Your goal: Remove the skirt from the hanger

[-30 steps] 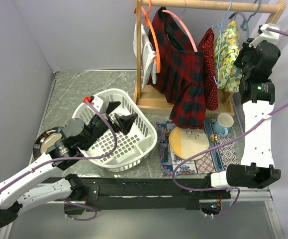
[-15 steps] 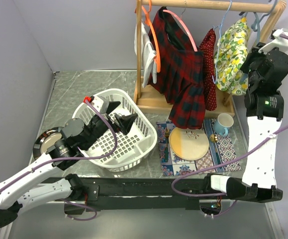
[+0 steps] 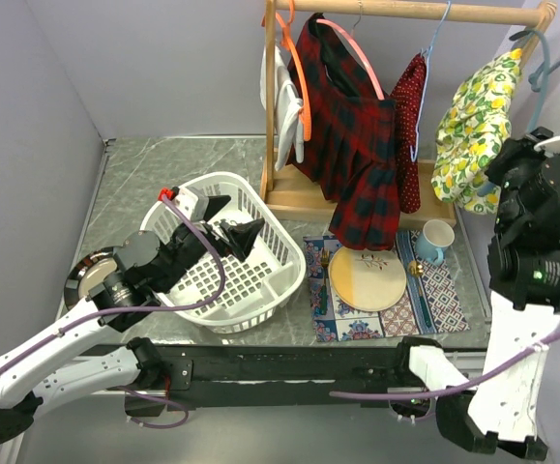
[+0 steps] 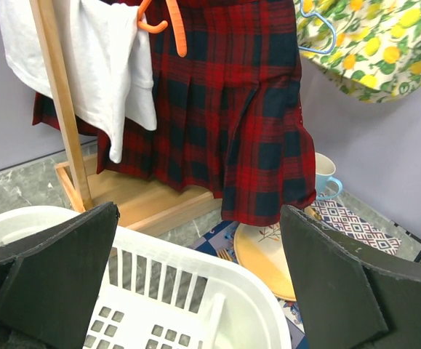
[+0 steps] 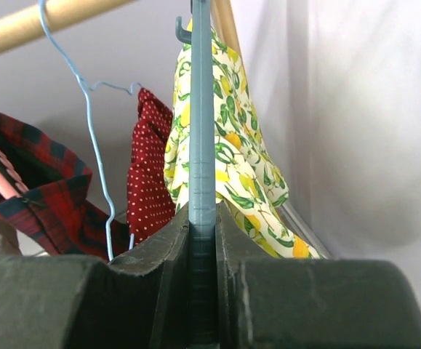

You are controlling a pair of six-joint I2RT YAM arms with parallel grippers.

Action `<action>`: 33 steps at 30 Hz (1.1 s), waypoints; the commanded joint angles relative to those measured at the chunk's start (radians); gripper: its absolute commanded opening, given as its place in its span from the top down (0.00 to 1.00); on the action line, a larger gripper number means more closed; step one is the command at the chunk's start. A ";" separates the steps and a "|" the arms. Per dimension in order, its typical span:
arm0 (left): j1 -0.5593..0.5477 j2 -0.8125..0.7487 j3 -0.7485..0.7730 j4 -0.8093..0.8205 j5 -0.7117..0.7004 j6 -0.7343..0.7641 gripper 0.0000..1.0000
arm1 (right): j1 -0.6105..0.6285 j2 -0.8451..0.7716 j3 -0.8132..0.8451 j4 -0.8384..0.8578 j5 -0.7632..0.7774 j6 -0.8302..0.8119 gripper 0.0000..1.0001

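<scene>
The red and navy tartan skirt hangs on the thin pink hanger from the wooden rod; it also fills the left wrist view. My left gripper is open over the white basket, well short of the skirt. My right gripper is shut on a blue-grey hanger that carries a lemon-print garment. That hanger is held off the rod at the far right. In the right wrist view the skirt shows at the lower left.
On the rod hang an orange hanger with a white garment and a light blue wire hanger with a red dotted garment. Below are the white basket, a plate, a mug and a metal bowl.
My right arm has swung right and away from the rack, taking the blue-grey hanger and lemon-print garment off the rod. The left arm and the skirt have not moved.
</scene>
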State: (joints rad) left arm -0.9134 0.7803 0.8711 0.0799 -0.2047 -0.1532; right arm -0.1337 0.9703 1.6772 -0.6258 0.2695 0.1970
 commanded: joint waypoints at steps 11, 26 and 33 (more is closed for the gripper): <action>-0.002 -0.029 0.008 0.006 -0.015 0.023 0.01 | 0.000 -0.041 0.257 0.011 -0.157 0.054 1.00; -0.004 -0.047 0.009 0.001 -0.033 0.032 0.01 | -0.001 0.030 0.460 0.121 -0.768 0.228 1.00; -0.001 -0.087 0.095 -0.118 -0.027 0.023 0.01 | 0.000 -0.001 0.250 0.400 -1.113 0.451 1.00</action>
State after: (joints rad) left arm -0.9134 0.7315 0.8768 0.0429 -0.2413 -0.1318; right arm -0.1337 0.9699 2.0533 -0.4961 -0.5838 0.4717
